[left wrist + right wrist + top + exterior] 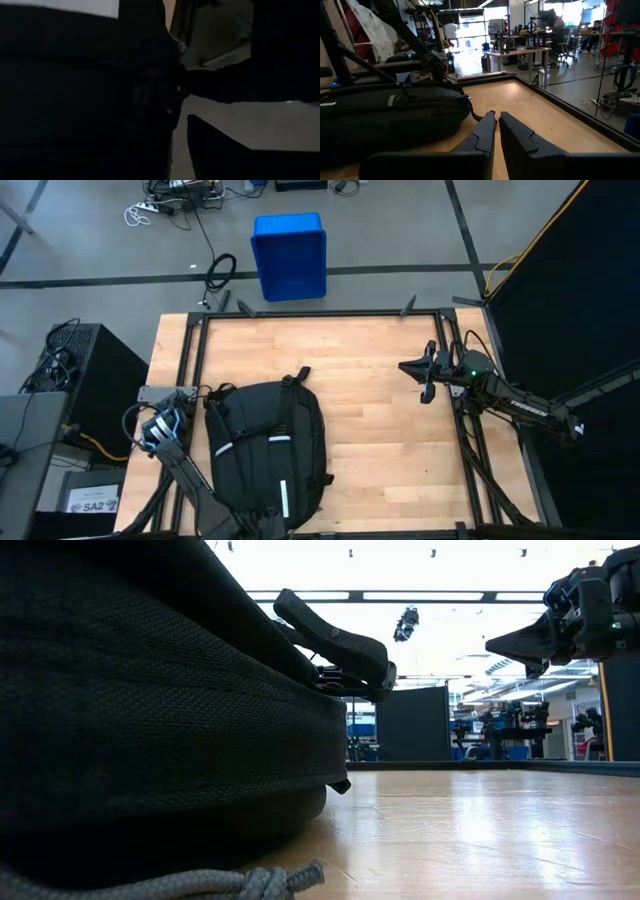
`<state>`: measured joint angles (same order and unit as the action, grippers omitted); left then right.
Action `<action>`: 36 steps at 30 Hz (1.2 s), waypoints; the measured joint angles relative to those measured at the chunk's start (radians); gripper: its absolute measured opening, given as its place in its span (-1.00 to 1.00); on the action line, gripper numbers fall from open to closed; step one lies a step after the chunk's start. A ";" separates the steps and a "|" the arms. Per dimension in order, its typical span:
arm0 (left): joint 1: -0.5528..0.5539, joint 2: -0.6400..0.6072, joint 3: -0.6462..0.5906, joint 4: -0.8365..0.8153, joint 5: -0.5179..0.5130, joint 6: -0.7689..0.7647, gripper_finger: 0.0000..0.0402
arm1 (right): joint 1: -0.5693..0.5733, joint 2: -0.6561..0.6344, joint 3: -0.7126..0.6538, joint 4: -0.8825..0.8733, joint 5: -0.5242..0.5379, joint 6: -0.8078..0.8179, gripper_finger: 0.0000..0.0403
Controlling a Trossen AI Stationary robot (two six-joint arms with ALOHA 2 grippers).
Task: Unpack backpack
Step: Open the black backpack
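The black backpack [265, 450] lies flat on the wooden table, near the front left, its white reflective stripes facing up. In the low view it fills the left side [150, 690], a strap buckle sticking up from its top. My left gripper [160, 428] hangs over the table's near edge, close beside the backpack's near end, pointing steeply down. Its wrist view is dark and shows mostly black fabric [75, 90]. My right gripper [496, 117] is shut and empty. It is held level above the table's far right part [425, 380], aimed toward the backpack [385, 115].
A blue plastic bin [289, 255] stands on the floor beyond the table's far edge. Black frame rails [320, 312] run around the tabletop. A grey cord [200, 885] lies by the backpack's near side. Bare wood [400, 450] stretches to the backpack's right.
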<state>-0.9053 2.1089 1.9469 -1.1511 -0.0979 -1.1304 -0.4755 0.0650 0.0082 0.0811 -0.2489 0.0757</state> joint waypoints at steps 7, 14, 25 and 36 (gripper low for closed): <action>0.003 -0.001 0.001 -0.092 0.018 -0.003 -0.31 | 0.000 0.000 0.000 0.000 0.000 0.000 -0.96; 0.007 0.004 0.001 -0.102 0.009 -0.005 -0.07 | 0.000 0.000 0.000 0.000 0.000 0.000 -0.93; 0.017 0.004 0.159 -0.416 -0.017 -0.024 -0.07 | 0.000 0.000 0.000 0.000 0.000 0.000 -0.98; 0.009 0.076 0.173 -0.351 -0.105 0.018 -0.19 | 0.000 0.000 0.000 0.003 0.000 0.000 -0.93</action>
<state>-0.8962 2.1848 2.1201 -1.5020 -0.2025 -1.1125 -0.4753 0.0650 0.0081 0.0845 -0.2489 0.0759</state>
